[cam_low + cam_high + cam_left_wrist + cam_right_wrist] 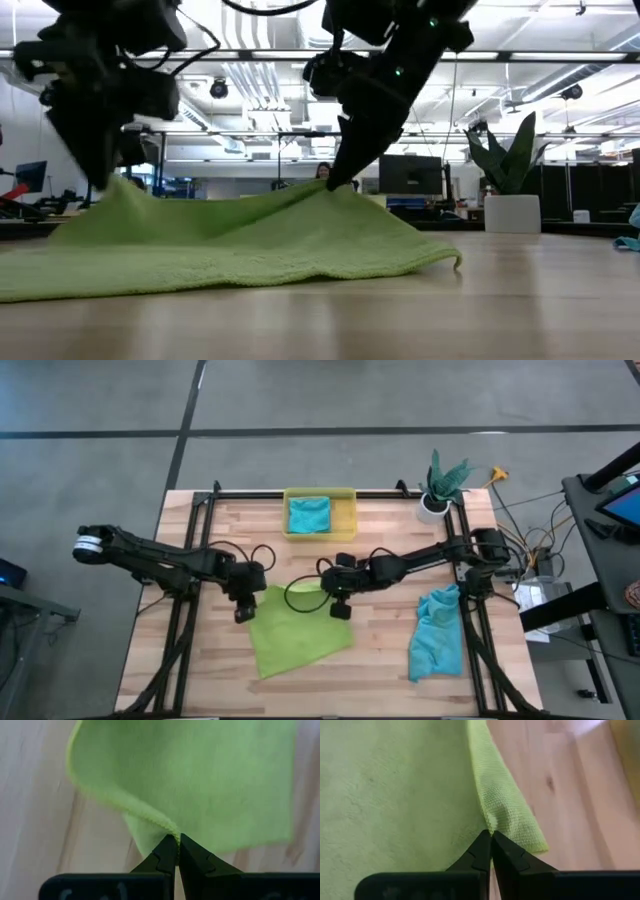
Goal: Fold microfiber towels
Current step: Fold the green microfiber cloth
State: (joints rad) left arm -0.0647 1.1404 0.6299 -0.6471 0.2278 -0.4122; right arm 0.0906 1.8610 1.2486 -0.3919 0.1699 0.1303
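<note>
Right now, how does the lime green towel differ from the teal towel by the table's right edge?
The lime green towel lies mostly spread flat mid-table; the teal towel lies crumpled, untouched. The left gripper and right gripper each pinch the green towel's edge; nothing holds the teal one. Both rest on the wooden table.

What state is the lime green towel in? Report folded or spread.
Spread, not yet folded: the lime green towel lies in one layer on the table, with two far corners pinched and lifted.

Open-plan office: monitors (410,175), ceiling strip lights (250,80).
</note>
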